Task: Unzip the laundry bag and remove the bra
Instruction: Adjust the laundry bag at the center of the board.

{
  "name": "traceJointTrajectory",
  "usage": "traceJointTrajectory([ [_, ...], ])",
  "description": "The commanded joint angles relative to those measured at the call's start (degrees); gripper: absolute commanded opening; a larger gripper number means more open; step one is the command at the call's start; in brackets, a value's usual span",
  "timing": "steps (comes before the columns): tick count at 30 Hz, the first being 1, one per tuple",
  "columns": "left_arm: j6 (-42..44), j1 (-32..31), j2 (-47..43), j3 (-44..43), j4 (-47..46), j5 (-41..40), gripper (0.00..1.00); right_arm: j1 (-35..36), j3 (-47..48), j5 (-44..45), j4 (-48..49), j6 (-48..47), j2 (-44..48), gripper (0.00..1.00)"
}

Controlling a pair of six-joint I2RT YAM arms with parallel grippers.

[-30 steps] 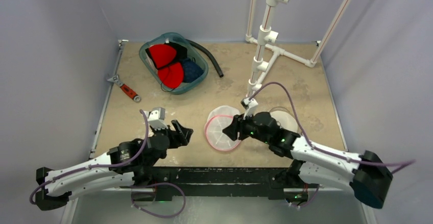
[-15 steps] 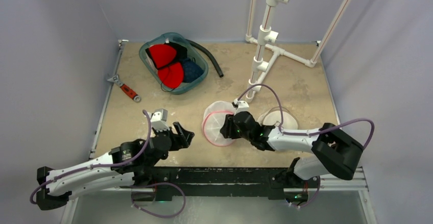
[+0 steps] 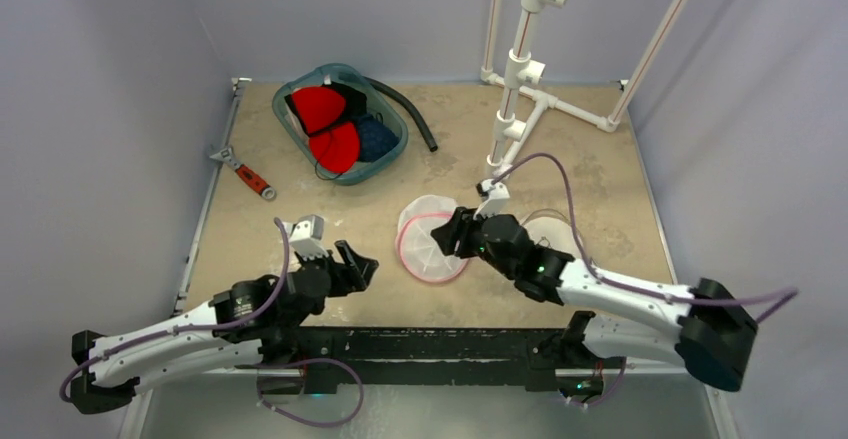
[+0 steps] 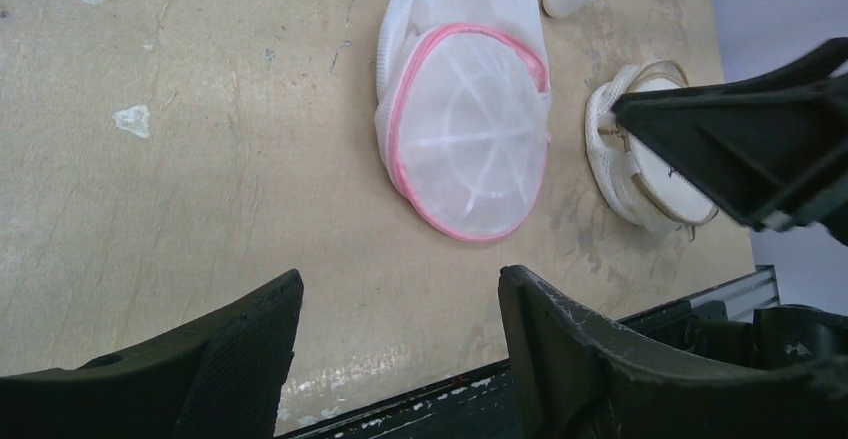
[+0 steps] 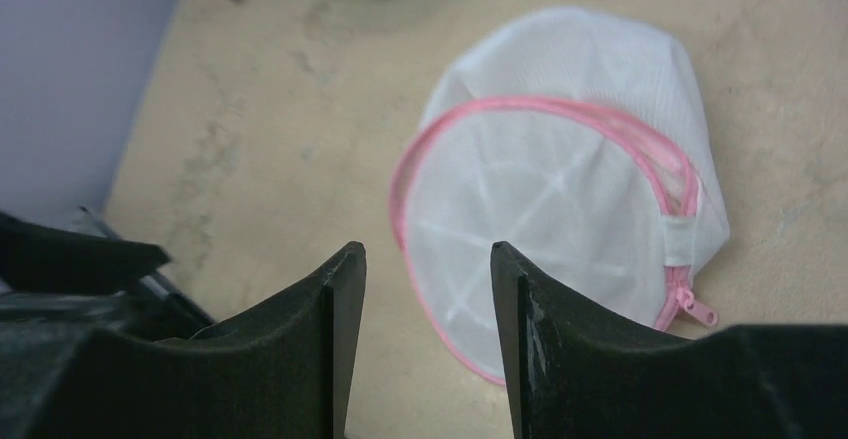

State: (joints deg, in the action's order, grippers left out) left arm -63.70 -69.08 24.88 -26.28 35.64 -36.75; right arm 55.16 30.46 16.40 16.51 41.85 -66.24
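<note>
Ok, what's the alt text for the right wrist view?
A round white mesh laundry bag with pink zipper trim lies on the tan table, zipper pull at its lower right. The right gripper stands open and empty in the foreground, its black fingers framing the bag.

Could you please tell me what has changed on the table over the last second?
The right arm swung its elbow in toward the middle, then back out. The right gripper, now open, edged away from the bases over the bag, which shifted slightly the same way. The bag was released. The left gripper, bra, basket and wrench stayed put.
</note>
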Motion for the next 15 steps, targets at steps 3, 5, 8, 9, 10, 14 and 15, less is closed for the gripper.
traceJointTrajectory([
  [3,13.6,-0.1,5.5,-1.5,-13.2,-5.0,0.73,0.5,-1.9,2.2,-8.2,-1.3,15.4,0.59],
  [5,19.5,0.0,12.2,-4.3,-18.3,-6.9,0.86,0.5,-3.1,2.6,-10.9,1.3,18.0,0.61],
  [8,29.9,3.0,24.8,-12.3,-22.0,-5.5,0.97,0.4,-4.7,2.1,-12.9,5.7,20.3,0.62],
  [9,32.6,6.6,29.3,-14.9,-22.5,0.3,0.97,0.4,-5.4,1.8,-12.9,6.8,20.8,0.62],
  [10,34.3,13.6,33.1,-16.9,-23.2,7.5,0.95,0.4,-6.0,1.4,-12.7,7.7,21.4,0.62],
  [14,35.8,26.6,43.7,-19.6,-28.4,28.2,0.85,0.3,-7.9,0.7,-12.9,9.8,24.3,0.62],
  [15,36.5,28.0,46.5,-20.1,-30.0,30.9,0.85,0.4,-8.4,0.3,-13.0,10.2,25.2,0.62],
])
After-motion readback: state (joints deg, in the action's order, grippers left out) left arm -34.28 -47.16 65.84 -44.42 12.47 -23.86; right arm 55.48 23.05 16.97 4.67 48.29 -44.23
